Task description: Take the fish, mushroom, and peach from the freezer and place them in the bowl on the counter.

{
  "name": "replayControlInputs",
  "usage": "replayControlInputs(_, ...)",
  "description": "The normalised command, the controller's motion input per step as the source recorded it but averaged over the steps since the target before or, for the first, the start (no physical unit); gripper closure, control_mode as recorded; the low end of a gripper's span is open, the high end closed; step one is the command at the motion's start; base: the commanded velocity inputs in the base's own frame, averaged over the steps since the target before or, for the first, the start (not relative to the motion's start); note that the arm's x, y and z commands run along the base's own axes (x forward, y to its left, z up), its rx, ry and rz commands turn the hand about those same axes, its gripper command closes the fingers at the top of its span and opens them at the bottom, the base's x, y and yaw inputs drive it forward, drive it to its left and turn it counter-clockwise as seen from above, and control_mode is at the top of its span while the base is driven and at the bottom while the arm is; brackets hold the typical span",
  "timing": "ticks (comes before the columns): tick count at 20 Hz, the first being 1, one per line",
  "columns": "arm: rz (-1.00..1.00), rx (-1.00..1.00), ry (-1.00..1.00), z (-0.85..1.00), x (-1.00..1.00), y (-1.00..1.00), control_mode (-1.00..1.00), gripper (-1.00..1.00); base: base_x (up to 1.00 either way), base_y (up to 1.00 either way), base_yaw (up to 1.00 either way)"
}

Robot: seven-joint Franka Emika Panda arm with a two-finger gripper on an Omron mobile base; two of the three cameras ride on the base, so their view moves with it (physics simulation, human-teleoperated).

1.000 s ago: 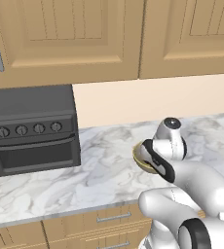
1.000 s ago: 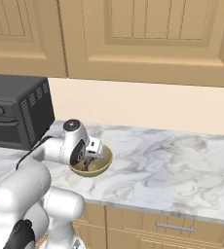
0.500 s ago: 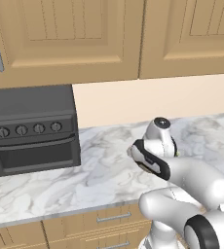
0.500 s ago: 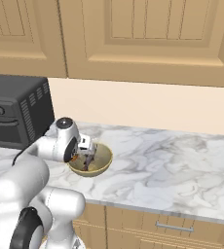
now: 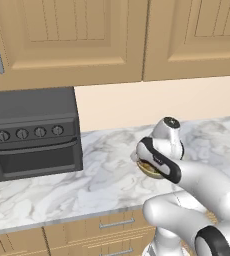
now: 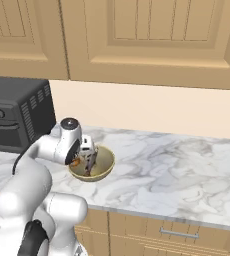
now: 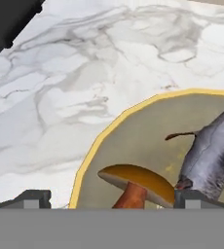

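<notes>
Bowl: olive-yellow bowl [image 6: 92, 165] sits on the marble counter [image 6: 177, 170], to the right of the dark oven [image 6: 14, 117] in the right base view.
Fish: grey fish [image 7: 214, 153] lies inside the bowl, on the right side of the hand view.
Mushroom: tan-capped mushroom [image 7: 138, 185] with an orange stem is in the bowl too, just beside the fish.
Peach: cannot tell; a speck of orange shows at the bowl near the hand in the right base view, too small to name.
Gripper: gripper [image 6: 88, 159] hangs right over the bowl, jaws spread wide, nothing held between the 2 tips.
Progress: at least 2 of 3 items look delivered.
Left to do: confirm the peach; if it is not in the bowl, it has to be fetched from the freezer.
</notes>
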Motion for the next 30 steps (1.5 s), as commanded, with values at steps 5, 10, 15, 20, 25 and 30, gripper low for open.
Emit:
replayControlInputs(5,-0.06,0.0,-0.01,0.55,-0.39,-0.1,-1.0,-1.0,0.0,0.0,0.0)
replayControlInputs(10,-0.15,0.0,0.04,0.66,-0.51,-0.01,-1.0,-1.0,0.0,0.0,0.0)
replayControlInputs(15,-0.14,0.0,0.11,0.65,-0.7,-0.09,-1.0,-1.0,0.0,0.0,0.0)
replayControlInputs(20,-0.17,0.0,0.06,0.28,-0.57,-0.34,-1.0,-1.0,0.0,0.0,0.0)
replayControlInputs(25,-0.13,0.0,0.02,0.15,-0.39,-0.46,-1.0,-1.0,0.0,0.0,0.0)
replayControlInputs(30,-0.06,0.0,0.0,0.4,-0.12,-0.15,-1.0,-1.0,0.0,0.0,0.0)
